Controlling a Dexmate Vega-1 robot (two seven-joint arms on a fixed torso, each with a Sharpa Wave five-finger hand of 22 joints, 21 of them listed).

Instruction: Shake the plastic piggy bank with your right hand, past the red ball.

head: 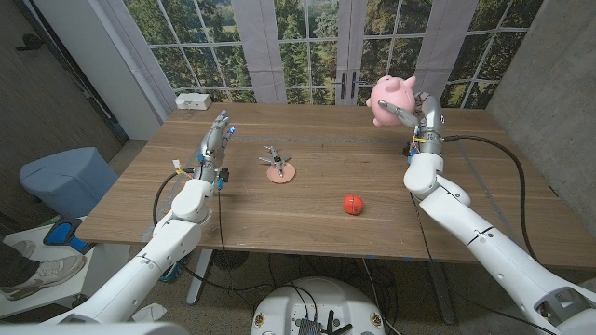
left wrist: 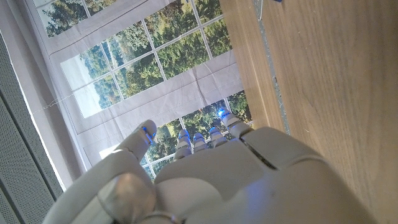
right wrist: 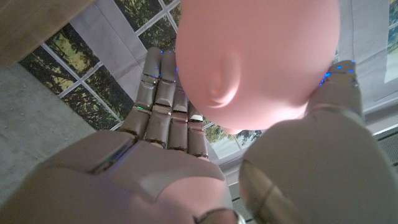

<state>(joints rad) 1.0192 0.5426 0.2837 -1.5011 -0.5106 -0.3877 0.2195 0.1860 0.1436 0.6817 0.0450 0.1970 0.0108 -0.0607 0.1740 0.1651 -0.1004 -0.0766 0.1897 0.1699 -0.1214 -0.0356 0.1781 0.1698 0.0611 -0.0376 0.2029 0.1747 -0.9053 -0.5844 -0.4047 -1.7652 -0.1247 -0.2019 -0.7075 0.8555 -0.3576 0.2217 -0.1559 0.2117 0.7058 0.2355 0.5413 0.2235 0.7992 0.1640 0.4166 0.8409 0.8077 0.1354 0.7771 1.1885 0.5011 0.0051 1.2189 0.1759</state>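
My right hand (head: 416, 113) holds the pink plastic piggy bank (head: 391, 100) lifted above the far right part of the table. In the right wrist view the pink piggy bank (right wrist: 258, 59) sits between the fingers (right wrist: 163, 93) and thumb of my right hand (right wrist: 186, 162). The red ball (head: 352, 204) lies on the wooden table (head: 307, 214), nearer to me than the piggy bank. My left hand (head: 215, 141) stands over the table's left side, fingers straight and together, holding nothing. The left hand (left wrist: 205, 180) has nothing between its fingers in the left wrist view.
A small pink disc with a metal object on it (head: 278, 169) lies in the middle of the table. A white box (head: 193, 100) sits at the far left corner. A blue bin (head: 65, 181) stands on the floor to the left. Windows line the back.
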